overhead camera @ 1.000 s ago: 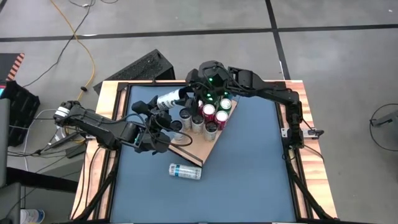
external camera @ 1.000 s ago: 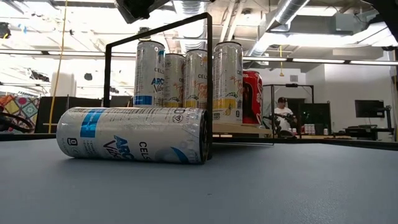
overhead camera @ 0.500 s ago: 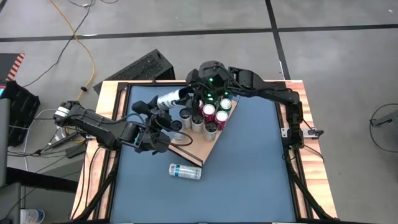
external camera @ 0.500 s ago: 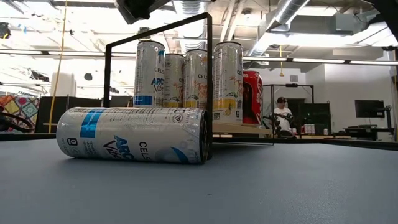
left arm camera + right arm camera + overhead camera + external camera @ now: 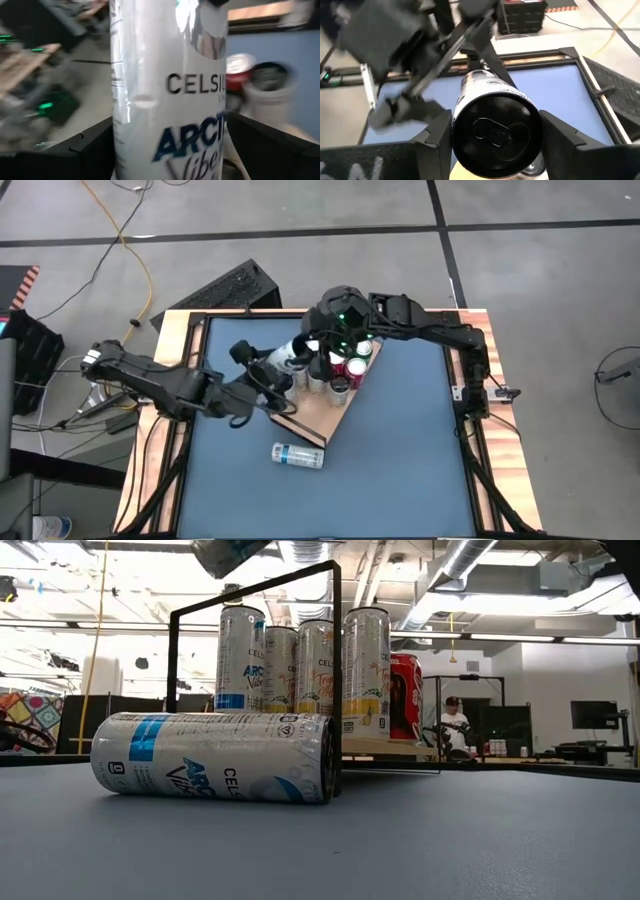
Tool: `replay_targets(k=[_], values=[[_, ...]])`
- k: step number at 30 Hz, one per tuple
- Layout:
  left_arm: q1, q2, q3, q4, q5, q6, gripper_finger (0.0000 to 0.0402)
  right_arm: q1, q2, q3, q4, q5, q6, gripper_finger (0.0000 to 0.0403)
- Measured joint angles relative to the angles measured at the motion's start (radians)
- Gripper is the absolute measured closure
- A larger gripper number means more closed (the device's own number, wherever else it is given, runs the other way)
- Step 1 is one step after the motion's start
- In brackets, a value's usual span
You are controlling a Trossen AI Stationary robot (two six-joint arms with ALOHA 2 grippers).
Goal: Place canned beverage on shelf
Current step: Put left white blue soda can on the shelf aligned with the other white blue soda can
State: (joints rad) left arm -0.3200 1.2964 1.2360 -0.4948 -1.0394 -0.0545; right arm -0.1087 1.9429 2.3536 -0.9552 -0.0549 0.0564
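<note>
A white Celsius can (image 5: 290,356) hangs tilted over the shelf's (image 5: 300,416) far-left edge, above the upright cans (image 5: 335,370) standing there. Both the left gripper (image 5: 268,375) and the right gripper (image 5: 322,348) have their jaws clamped on it, 1 at each end. A second can (image 5: 298,454) lies on its side on the blue desk (image 5: 400,460), near the shelf's front corner.

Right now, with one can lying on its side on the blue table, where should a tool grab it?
Grip the lying can across the middle of its round body, coming straight down. It lies flat on the table, clear of the shelf, long sides free for the tool's fingers.
</note>
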Motion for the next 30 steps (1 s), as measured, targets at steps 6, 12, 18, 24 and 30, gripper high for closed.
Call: replay_targets(k=[6, 12, 18, 24, 30], values=[[-0.018, -0.069, 0.064, -0.081, 0.244, -0.085, 0.0069, 0.014, -0.016, 0.002, -0.035, -0.005, -0.123, 0.0191], [-0.014, -0.126, 0.086, -0.157, 0.497, -0.191, 0.0068, 0.023, -0.033, 0.001, -0.069, -0.005, -0.197, 0.0192], [-0.008, -0.125, 0.086, -0.185, 0.680, -0.282, 0.0068, 0.038, -0.033, 0.000, -0.121, -0.017, -0.275, 0.0192], [-0.015, -0.157, 0.083, -0.240, 0.889, -0.427, 0.0068, 0.078, -0.035, 0.002, -0.254, 0.216, -0.418, 0.0192], [-0.040, -0.186, 0.083, -0.262, 0.930, -0.545, 0.0068, 0.151, -0.036, 0.003, -0.350, 0.231, -0.473, 0.0192]])
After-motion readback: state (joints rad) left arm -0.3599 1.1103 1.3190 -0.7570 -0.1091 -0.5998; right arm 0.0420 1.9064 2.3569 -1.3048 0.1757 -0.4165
